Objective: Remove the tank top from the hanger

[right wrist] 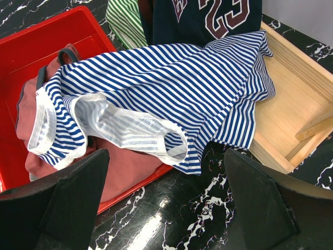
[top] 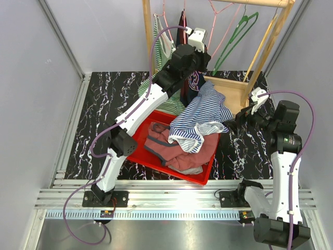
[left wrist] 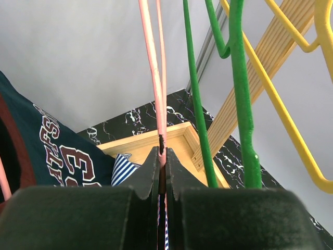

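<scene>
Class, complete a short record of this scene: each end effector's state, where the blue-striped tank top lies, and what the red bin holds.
left end effector: shut on the pink hanger, up at the rack
right end effector: open, facing the tank top, holding nothing
blue-striped tank top: on no hanger, draped from the red bin onto the wooden rack base
bin contents: a reddish garment under the tank top
on the rack: a dark jersey with numbers

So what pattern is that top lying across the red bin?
The tank top has blue-and-white stripes with white trim, clearest in the right wrist view.
</scene>
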You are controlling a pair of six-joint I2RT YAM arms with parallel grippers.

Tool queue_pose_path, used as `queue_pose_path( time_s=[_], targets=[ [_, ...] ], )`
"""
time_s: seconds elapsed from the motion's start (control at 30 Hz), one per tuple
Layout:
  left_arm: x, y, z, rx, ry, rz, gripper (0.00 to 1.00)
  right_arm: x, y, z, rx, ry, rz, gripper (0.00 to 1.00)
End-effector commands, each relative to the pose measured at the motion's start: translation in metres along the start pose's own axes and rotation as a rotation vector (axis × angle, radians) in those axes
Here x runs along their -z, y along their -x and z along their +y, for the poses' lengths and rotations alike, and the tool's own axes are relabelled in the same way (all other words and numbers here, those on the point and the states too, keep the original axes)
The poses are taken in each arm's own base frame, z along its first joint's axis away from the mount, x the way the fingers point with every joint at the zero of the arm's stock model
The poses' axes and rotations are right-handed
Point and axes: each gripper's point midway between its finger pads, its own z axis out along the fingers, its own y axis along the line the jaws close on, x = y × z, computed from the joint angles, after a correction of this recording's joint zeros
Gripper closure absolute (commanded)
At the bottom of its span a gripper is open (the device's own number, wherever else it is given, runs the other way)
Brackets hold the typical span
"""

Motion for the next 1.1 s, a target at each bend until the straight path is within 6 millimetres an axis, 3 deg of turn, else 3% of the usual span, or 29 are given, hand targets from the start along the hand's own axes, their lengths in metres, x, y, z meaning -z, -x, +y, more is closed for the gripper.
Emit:
queue_pose_path(
  time_s=[0.0, 0.6, 0.9, 1.0, 1.07],
  targets=[
    [0.003, 0.029, -0.002, 0.020, -0.007, -0.085, 1.00, 0.001, 0.010, 0.001, 0.027, 0.006, -0.041, 0.00],
    [0.006, 0.017, 0.000, 0.007, 0.002, -0.043, 0.91, 0.002, 0.010, 0.001, 0.035, 0.003, -0.041, 0.00],
    [0.015, 0.028, -0.001, 0.004, -0.004, -0.054, 0.88, 0.002, 0.009, 0.001, 0.037, 0.002, -0.038, 0.00],
    [0.025, 0.044, -0.005, 0.004, -0.014, -0.078, 0.75, 0.002, 0.008, 0.002, 0.047, 0.008, -0.035, 0.00],
    [0.033, 0.052, -0.007, -0.001, -0.020, -0.090, 0.57, 0.003, 0.007, 0.004, 0.057, 0.015, -0.031, 0.00]
  ],
)
